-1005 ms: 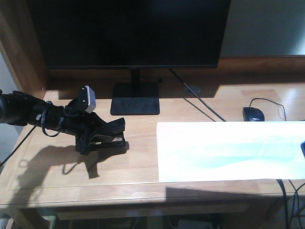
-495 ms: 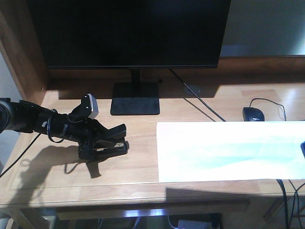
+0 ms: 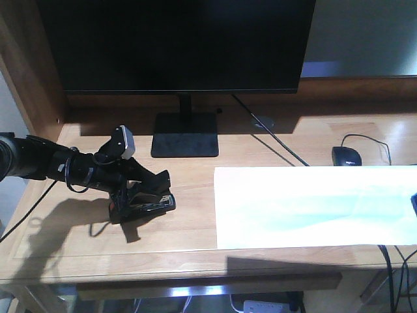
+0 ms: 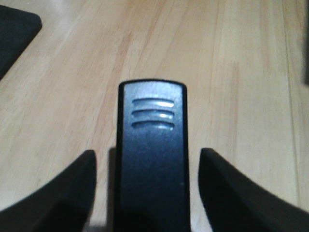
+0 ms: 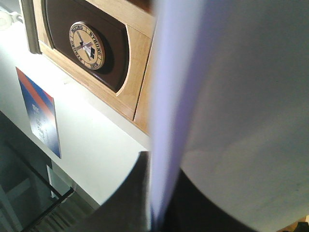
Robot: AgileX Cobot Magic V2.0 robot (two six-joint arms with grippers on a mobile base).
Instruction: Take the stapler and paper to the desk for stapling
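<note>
Left tool [image 4: 147, 162] straddles the stapler [image 3: 148, 205] with jaws wide, front-left of the monitor stand [image 3: 185, 135] on the surface [image 3: 195, 222]; I'd centre it, then close squarely so it can't twist.

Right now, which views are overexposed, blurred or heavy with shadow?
Front view: the paper glares almost white; hard shadow on the desk below the left arm. Right wrist view: the paper is blurred, very close. Left wrist view: the stapler is slightly soft.

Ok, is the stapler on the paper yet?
No: the stapler lies on bare desk left of the paper, with wood showing between them.
</note>
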